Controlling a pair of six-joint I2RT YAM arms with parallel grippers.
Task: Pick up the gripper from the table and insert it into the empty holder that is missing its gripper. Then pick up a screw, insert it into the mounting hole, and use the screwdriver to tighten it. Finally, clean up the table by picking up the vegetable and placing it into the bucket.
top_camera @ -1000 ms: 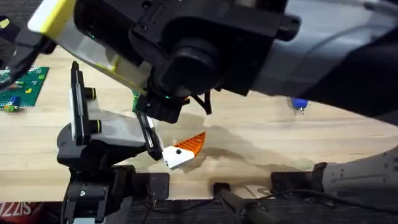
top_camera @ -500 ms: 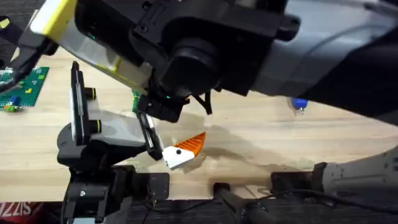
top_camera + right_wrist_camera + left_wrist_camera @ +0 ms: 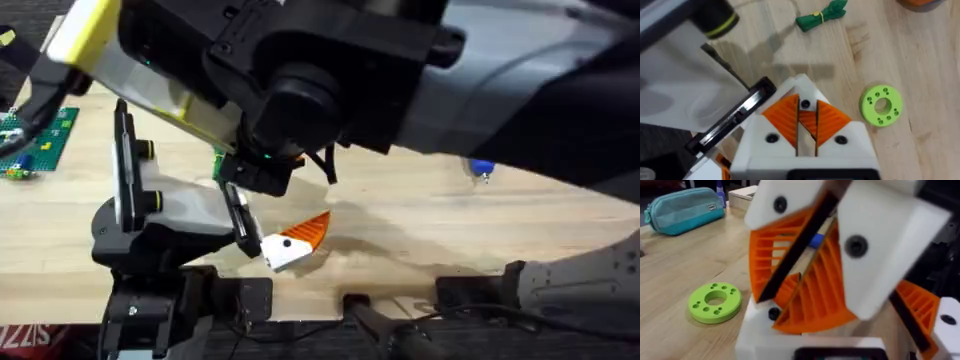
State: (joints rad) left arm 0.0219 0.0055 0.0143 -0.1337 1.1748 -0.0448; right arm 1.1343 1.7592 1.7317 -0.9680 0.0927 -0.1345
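My left gripper (image 3: pixel 295 240) sits low over the table (image 3: pixel 450 225) near its front edge, its white fingers (image 3: pixel 785 205) and orange ribbed pads wide apart. The right arm (image 3: pixel 400 60) hangs large and dark under the camera. The right gripper (image 3: pixel 801 92) is shut above the left arm, with a thin slit between its pads. The dark-green vegetable (image 3: pixel 822 14) lies on the wood, and an edge of the orange bucket (image 3: pixel 920 3) is beyond it. The blue screwdriver (image 3: pixel 481 168) lies far right. The holder is hidden.
A lime-green ring disc (image 3: pixel 715 302) (image 3: pixel 881 105) lies flat beside the grippers. A green brick plate (image 3: pixel 45 140) sits at the table's left edge. A teal pouch (image 3: pixel 682 210) rests farther back.
The right arm under the camera has shifted very slightly. The left arm and its gripper have stayed where they were.
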